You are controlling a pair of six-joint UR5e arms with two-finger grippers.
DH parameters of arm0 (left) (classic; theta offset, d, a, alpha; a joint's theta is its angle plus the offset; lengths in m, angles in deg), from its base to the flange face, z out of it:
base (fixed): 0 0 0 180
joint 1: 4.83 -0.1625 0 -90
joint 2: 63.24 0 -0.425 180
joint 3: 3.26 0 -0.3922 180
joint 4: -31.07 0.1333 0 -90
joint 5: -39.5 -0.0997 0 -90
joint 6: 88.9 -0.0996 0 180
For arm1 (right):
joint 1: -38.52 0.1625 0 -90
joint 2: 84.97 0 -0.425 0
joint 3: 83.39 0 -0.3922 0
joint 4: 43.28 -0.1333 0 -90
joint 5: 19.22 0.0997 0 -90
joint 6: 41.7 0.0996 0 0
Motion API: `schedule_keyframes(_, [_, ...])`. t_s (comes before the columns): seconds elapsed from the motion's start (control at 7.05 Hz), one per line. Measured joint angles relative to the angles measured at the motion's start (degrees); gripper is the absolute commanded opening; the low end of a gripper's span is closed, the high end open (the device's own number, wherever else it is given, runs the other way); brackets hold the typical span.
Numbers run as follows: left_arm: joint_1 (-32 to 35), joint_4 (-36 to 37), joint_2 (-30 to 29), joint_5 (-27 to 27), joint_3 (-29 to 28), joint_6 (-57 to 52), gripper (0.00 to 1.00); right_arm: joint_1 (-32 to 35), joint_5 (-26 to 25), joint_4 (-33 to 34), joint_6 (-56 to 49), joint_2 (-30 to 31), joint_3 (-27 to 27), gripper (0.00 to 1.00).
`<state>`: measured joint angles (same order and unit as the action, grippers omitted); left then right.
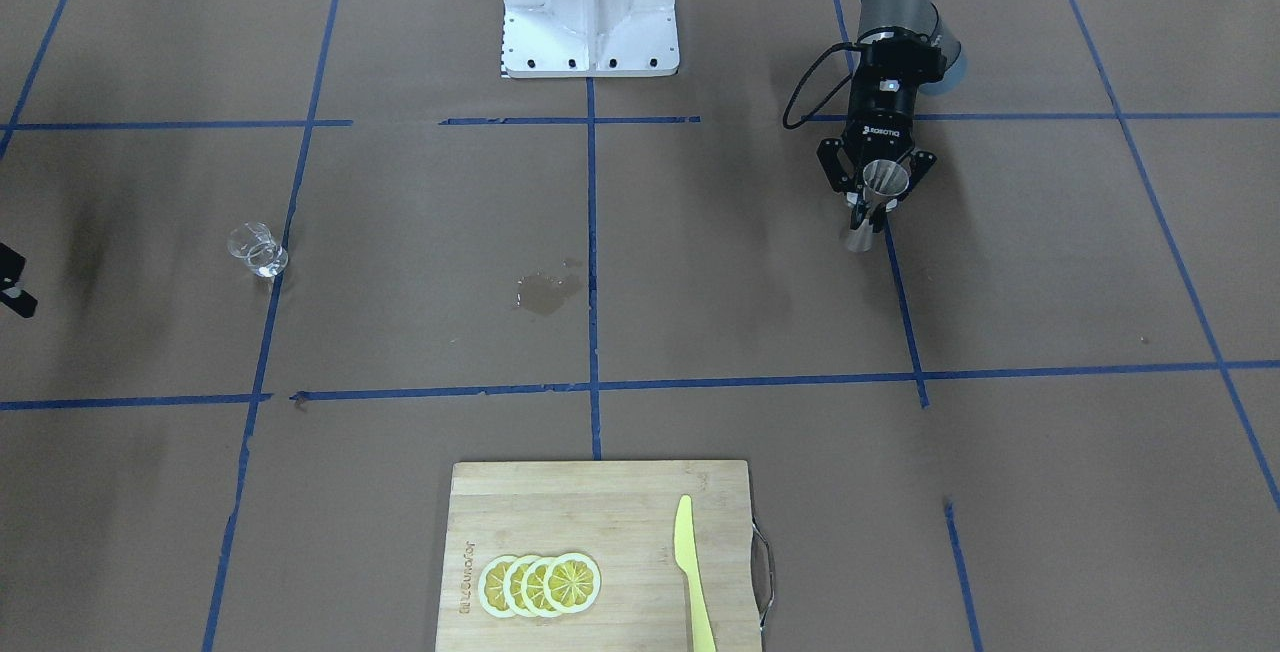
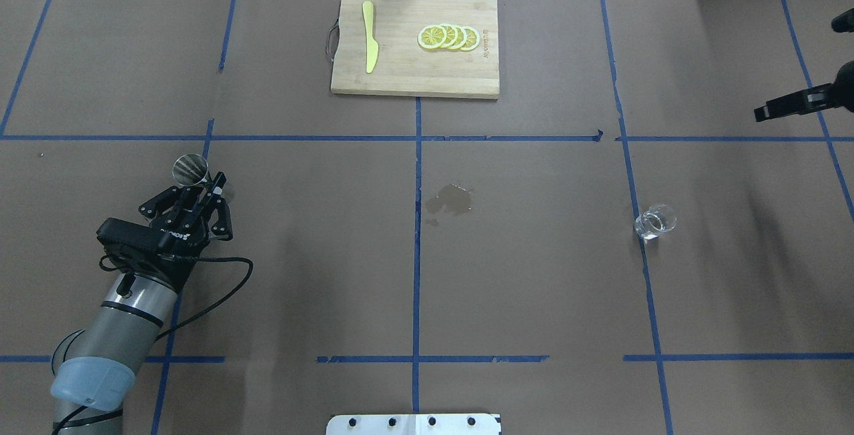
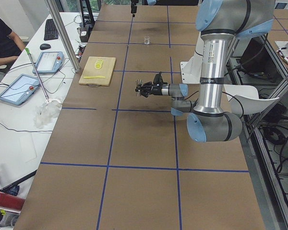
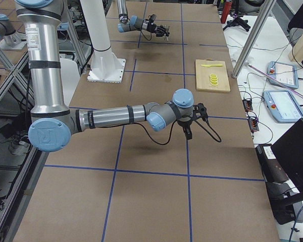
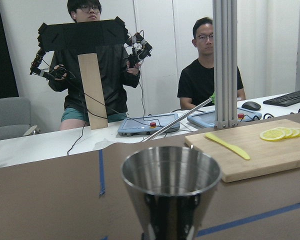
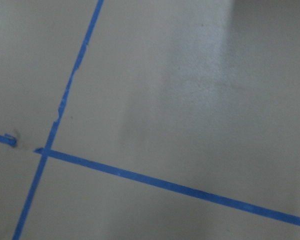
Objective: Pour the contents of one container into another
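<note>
On my far left, the left gripper (image 2: 199, 185) is clenched on the jigger (image 2: 191, 168), its fingers pinching the narrow middle. The open steel mouth stands upright just beyond the jaws. Well to the right of those jaws I see a wet patch (image 2: 450, 199) on the brown paper, and farther right again the glass (image 2: 655, 221) stands upright on a blue tape line, nothing touching it. The right gripper (image 2: 800, 103) hangs at the far right edge, near the glass but apart from it, and its jaws stand wide open.
</note>
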<state>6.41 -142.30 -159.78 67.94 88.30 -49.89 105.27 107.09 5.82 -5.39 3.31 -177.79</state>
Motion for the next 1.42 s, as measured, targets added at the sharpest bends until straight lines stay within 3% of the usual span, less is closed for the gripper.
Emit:
schedule_keyframes(0.28, [0.4,0.4,-1.5,0.6,0.0,-0.1,0.0,-9.8,-11.3,-7.7,15.3,3.8,-6.5,0.99])
schedule_keyframes(0.57, [1.3,1.0,-3.1,2.2,-0.2,-0.2,0.0,-23.8,-29.8,-8.7,23.5,11.1,-17.0,1.0])
schedule_keyframes(0.85, [2.2,4.7,-5.1,3.8,-0.3,-0.9,0.0,-36.9,-48.6,-8.9,31.2,16.7,-22.9,1.0])
schedule_keyframes(1.13, [2.6,7.5,-7.3,4.2,-0.3,-4.4,0.0,-52.0,-73.3,-8.7,36.3,19.4,-23.5,0.99])
schedule_keyframes(1.42, [2.8,7.5,-8.6,5.2,-0.4,-5.8,0.0,-63.4,-94.4,-8.8,41.4,19.8,-19.5,0.99])
